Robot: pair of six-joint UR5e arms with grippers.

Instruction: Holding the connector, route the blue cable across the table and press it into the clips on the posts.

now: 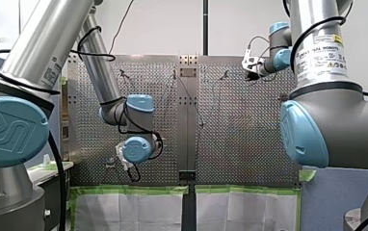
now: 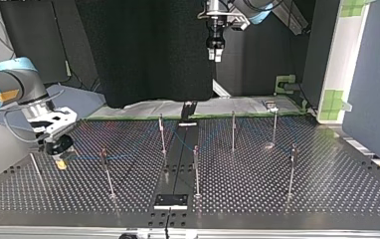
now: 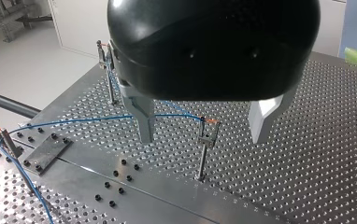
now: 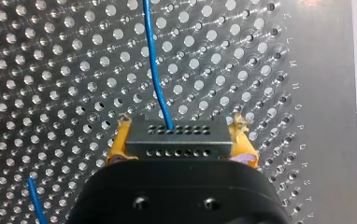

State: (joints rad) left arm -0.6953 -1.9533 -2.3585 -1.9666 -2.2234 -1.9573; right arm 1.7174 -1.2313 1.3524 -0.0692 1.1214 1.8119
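In the right wrist view my right gripper [image 4: 181, 136] has its yellow pads shut on a grey multi-hole connector [image 4: 176, 135]. The blue cable [image 4: 155, 70] leaves the connector and runs ahead over the perforated plate. In the top view my right gripper [image 2: 58, 149] hangs low at the left, and the cable runs from it to the nearest post [image 2: 106, 169]. My left gripper [image 3: 202, 137] is open, its metal fingers [image 3: 145, 126] astride a clip post [image 3: 208, 135] below. The cable [image 3: 74, 121] passes through that post's clip toward two other clipped posts [image 3: 109, 74].
Several thin upright posts [image 2: 196, 167] stand across the perforated table [image 2: 327, 189]. A dark centre strip with a bolted plate [image 2: 170, 200] runs front to back. My left gripper [image 2: 215, 54] hangs high over the table's far side in the top view.
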